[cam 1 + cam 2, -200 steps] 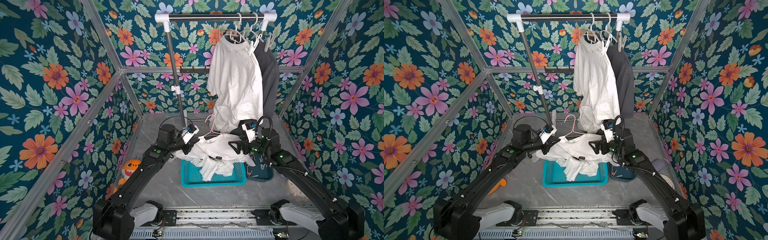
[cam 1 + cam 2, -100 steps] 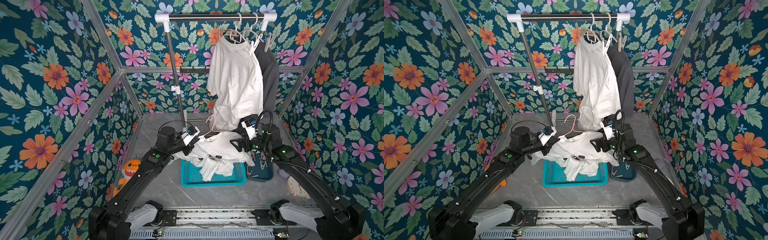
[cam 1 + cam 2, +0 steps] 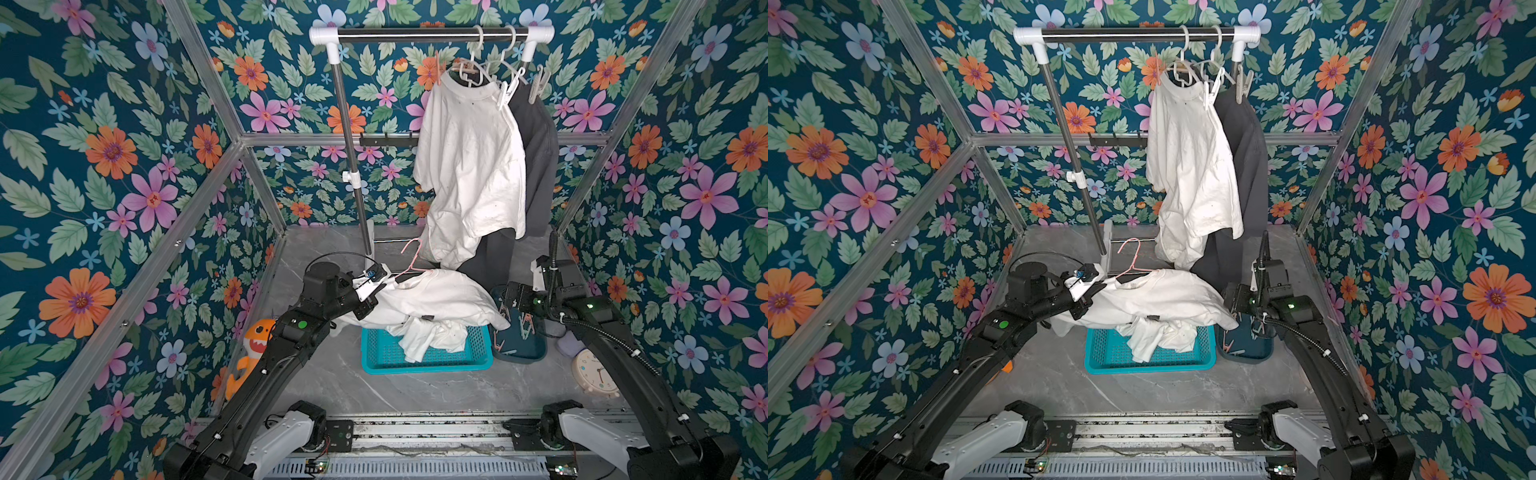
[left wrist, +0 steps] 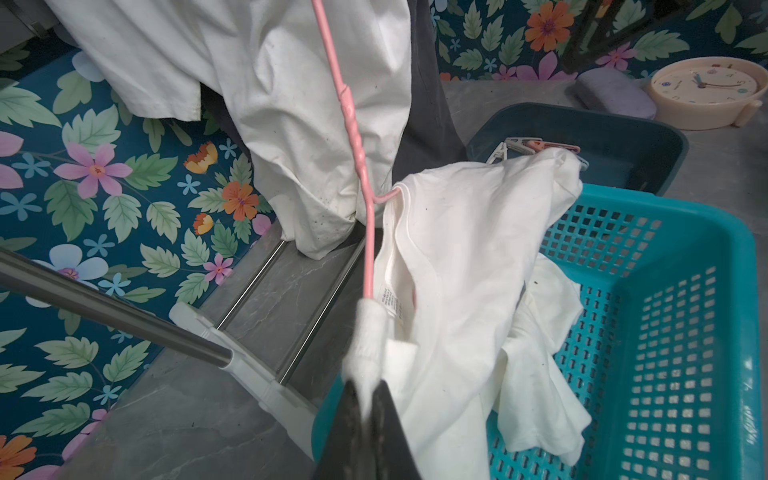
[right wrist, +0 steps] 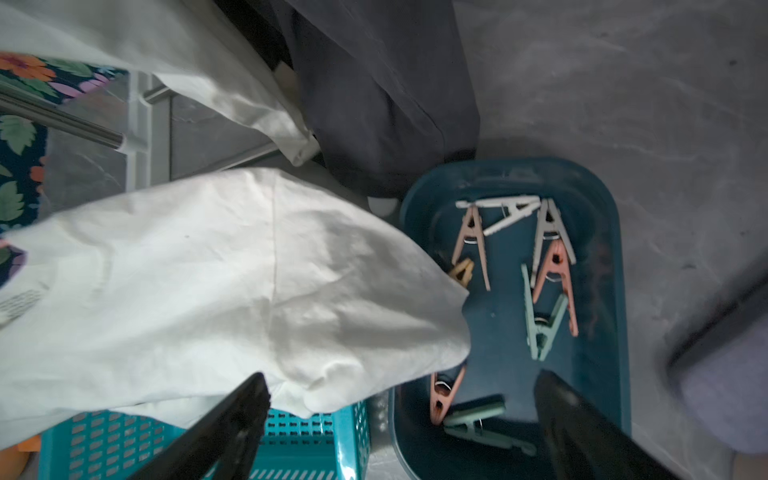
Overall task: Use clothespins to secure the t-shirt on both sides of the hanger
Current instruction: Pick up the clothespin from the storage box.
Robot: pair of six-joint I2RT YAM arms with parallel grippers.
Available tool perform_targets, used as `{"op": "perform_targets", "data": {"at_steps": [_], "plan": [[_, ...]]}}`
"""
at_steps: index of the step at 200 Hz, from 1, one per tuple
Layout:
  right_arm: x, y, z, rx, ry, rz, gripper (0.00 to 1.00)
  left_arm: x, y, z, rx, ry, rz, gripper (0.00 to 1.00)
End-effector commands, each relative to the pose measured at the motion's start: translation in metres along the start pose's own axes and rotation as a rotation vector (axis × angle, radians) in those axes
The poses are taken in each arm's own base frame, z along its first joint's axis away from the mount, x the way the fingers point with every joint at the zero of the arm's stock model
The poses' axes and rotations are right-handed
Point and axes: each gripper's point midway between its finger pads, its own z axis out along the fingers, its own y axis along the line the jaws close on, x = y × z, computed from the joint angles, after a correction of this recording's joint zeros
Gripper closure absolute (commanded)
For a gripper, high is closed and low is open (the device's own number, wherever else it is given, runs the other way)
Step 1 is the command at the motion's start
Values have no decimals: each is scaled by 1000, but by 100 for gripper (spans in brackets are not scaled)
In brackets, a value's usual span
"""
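Floral-walled booth (image 3: 124,166): left gripper (image 4: 368,390) is clamping the white t-shirt (image 4: 457,232) on its pink hanger (image 4: 353,124); right gripper (image 5: 401,376) is hovering wide open, empty, above the clothespins (image 5: 552,266).

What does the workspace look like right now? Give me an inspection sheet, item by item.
Surface: grey marbled tabletop, no spills seen.
Job's things: white t-shirt on a pink hanger, draped over the teal basket, with no pin seen on it; clothespins lie loose in the dark tray.
Clutter: orange plush toy, alarm clock and lilac pad near the walls.
Grippers: left gripper shut on the t-shirt at the hanger's end; right gripper open above the tray, holding nothing.
Cables: black cable looped over the left wrist, another rising from the right arm; no snag seen.
Surroundings: floral walls, metal frame, and a rack carrying a white shirt and a dark garment, both pinned.
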Motion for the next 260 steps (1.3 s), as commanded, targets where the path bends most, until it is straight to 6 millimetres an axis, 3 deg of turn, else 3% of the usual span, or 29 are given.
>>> {"op": "perform_targets", "data": {"at_steps": [1,23,47,99,140,187,260], "plan": [[32,-40,10,173,105,119,0,-15,0,0,25,-62,-2,100],[46,-55,27,195,151,186,1,-25,-9,7,111,-108,-67,100],[50,-64,43,195,173,224,8,-29,-15,12,165,-144,-117,100],[59,-74,71,232,249,233,23,-30,-18,3,169,-128,-110,100],[62,-79,87,250,265,235,28,-30,-18,0,154,-120,-96,100],[66,-91,106,307,315,226,30,-26,-20,1,154,-125,-99,100],[58,-108,117,354,330,216,31,-29,-19,-1,144,-142,-87,100]]}}
